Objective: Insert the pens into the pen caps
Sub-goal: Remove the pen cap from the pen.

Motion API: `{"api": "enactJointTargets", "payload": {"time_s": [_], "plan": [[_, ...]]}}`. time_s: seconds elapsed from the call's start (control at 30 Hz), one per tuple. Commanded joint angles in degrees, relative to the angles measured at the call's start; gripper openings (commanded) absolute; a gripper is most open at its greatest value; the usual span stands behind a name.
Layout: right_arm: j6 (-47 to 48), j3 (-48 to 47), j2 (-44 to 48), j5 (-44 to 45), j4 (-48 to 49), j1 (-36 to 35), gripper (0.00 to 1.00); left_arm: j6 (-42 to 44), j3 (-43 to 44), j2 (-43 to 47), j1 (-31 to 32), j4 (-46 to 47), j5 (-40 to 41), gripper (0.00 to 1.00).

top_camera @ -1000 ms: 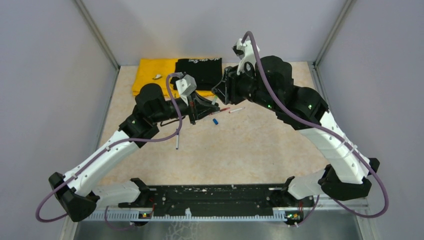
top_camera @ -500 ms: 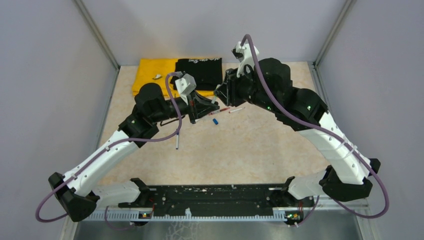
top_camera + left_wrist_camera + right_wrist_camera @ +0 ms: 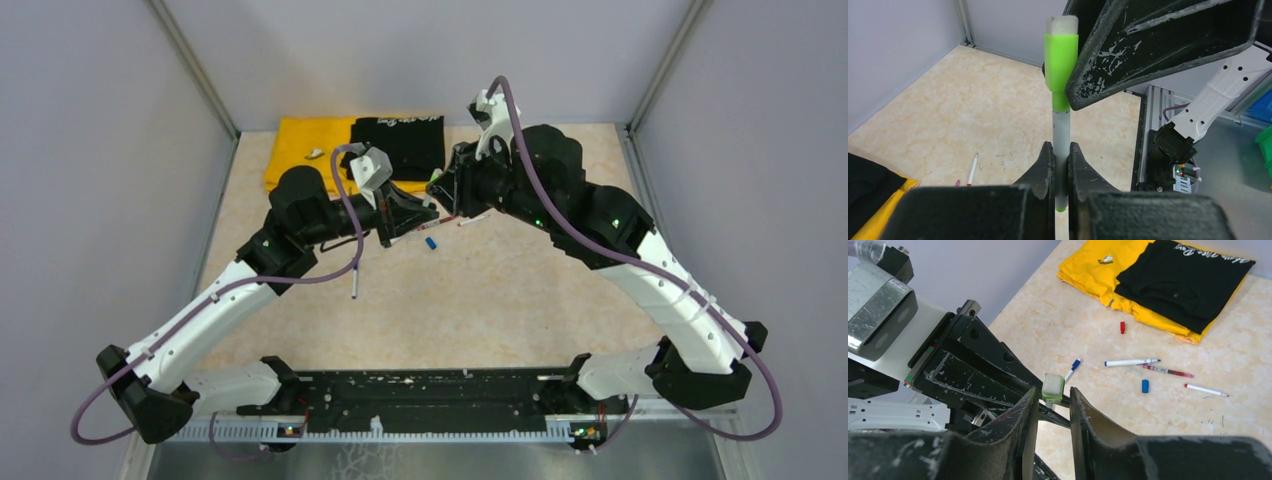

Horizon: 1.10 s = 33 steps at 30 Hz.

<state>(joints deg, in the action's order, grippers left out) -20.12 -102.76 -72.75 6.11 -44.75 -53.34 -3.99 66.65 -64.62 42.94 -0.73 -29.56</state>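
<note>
Left gripper (image 3: 1061, 155) is clamped tight on a pen (image 3: 1061, 130), standing upright dead centre of the left wrist view, with the green cap (image 3: 1060, 65) on its top end. In the overhead view that pair sits mid-frame, held off the table (image 3: 1073, 325).

Right gripper (image 3: 1053, 391) straddles the cap with its fingers apart. One finger (image 3: 1148, 45) leans on one side of the cap, and the right wrist view shows a sliver of daylight on the other side, so it has no real pinch on it.

What could go wrong? A one-sided touch is the worry: if the fingers close off-centre they will shove the cap sideways and tilt the pen in the left grip. Push along the barrel and the pen may slide down through the left fingers instead of seating. The two grippers are also very close, so a bump could twist the pen loose.

Loose pens (image 3: 1130, 362), a blue cap (image 3: 1145, 386) and a red cap (image 3: 1122, 327) lie centre right in the right wrist view.

Writing? There is white script on the black shirt (image 3: 1188, 280) at upper right, too small to read. The yellow shirt (image 3: 1083, 265) beside it carries a small pale emblem, also unreadable.
</note>
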Motion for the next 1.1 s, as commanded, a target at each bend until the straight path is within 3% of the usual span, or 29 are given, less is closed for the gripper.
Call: {"api": "enactJointTargets", "payload": {"time_s": [0.0,0.07,0.27,0.6,0.7,1.07], "plan": [[-0.68,0.47,2.10,0.55,4.50,0.43,0.33,0.64,1.73,0.55,0.04,1.59,-0.54,0.00],[-0.76,0.53,2.41,1.32,5.68,0.41,0.37,0.64,1.60,0.62,0.04,1.68,-0.51,0.00],[-0.80,1.26,3.18,2.06,9.11,0.43,0.38,0.31,1.09,0.88,0.04,1.81,-0.78,0.00],[-0.65,1.60,2.85,1.96,8.01,0.39,0.16,-0.10,0.59,1.04,0.04,2.12,-0.75,0.00],[-0.33,1.53,3.05,1.96,7.80,0.42,0.00,-0.30,0.50,0.99,0.04,2.23,-0.75,0.00],[4.57,0.68,4.53,9.25,6.89,0.43,0.00,-0.58,0.02,1.13,0.04,2.49,-0.98,0.00]]}}
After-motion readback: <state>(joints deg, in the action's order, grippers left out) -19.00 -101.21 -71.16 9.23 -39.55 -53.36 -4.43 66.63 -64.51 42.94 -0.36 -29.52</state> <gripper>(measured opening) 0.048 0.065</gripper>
